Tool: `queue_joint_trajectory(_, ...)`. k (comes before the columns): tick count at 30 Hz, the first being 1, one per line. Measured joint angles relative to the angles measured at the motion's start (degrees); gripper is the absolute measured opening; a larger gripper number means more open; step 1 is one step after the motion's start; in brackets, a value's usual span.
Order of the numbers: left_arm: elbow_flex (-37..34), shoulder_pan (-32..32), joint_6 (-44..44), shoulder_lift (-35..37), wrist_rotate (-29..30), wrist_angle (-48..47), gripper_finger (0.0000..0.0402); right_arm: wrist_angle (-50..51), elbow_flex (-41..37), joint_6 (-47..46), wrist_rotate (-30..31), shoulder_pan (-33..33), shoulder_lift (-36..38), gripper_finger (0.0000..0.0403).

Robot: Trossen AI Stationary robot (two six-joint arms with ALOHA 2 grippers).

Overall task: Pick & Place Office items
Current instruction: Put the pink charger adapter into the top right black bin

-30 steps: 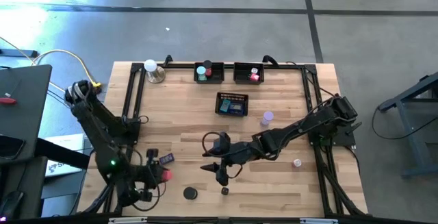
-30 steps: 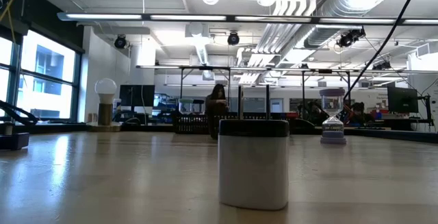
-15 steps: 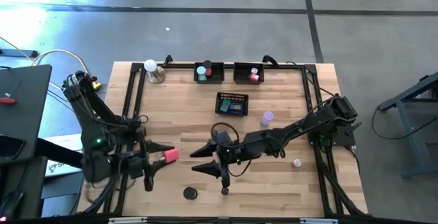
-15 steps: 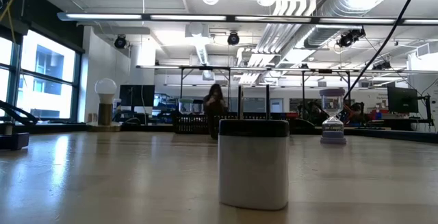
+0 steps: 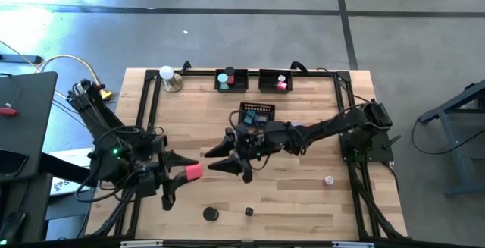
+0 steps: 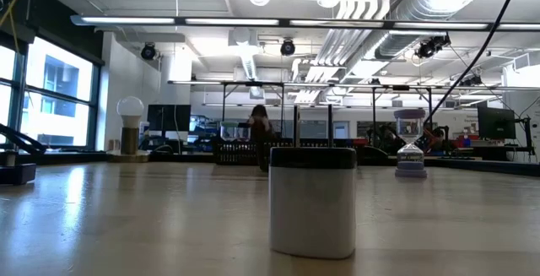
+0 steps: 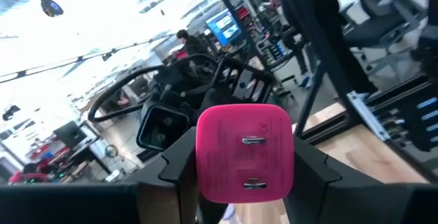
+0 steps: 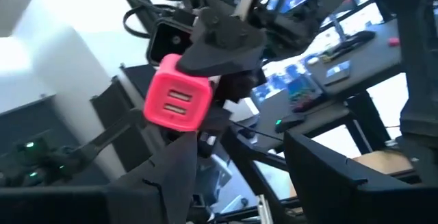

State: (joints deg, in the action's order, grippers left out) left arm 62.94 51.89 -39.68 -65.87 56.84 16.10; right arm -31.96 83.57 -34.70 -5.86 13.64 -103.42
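A pink cube (image 5: 194, 171) with two small slots on its front face sits in my left gripper (image 5: 186, 173), above the table's near-left part. It fills the left wrist view as cube (image 7: 244, 152). My right gripper (image 5: 216, 161) is open and points at it from the right, a short gap away. In the right wrist view the cube (image 8: 176, 102) hangs beyond my own spread fingers (image 8: 171, 176). A black disc (image 5: 211, 214), a small dark piece (image 5: 248, 211) and a small pale piece (image 5: 329, 180) lie on the table. My left gripper pinches the pink cube by two opposite side faces (image 7: 205, 162), one dark finger (image 7: 179, 162) on each side. The fingers reach out roughly level toward the table's right. The slotted face points away from the wrist, toward the right arm. The cube is lifted clear of the table.
Three black mesh trays stand toward the far edge: one (image 5: 231, 80) with a teal roll, one (image 5: 274, 80) with red pieces, one (image 5: 258, 115) with blue blocks. A white ball on a metal base (image 5: 167, 73) stands far left. The low view shows a white block with a black top and two prongs and an hourglass (image 6: 410, 154).
My left gripper has risen from the near-left edge and swung toward the table's right, carrying the pink cube clear of the table. My right gripper has left the small dark piece near the near edge, moved toward the far side and turned to face the cube.
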Motion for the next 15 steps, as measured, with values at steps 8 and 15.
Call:
queue_joint_trajectory(8,-0.1,-5.0,1.8,0.0,-4.1,-1.5,0.0141,-2.9,0.0,0.2,-2.0,-0.3,0.0,0.0205)
queue_joint_trajectory(15,-0.1,-5.8,2.0,0.0,-6.3,-1.8,0.0141,-6.1,0.0,0.4,-2.3,-0.1,0.0,0.0205)
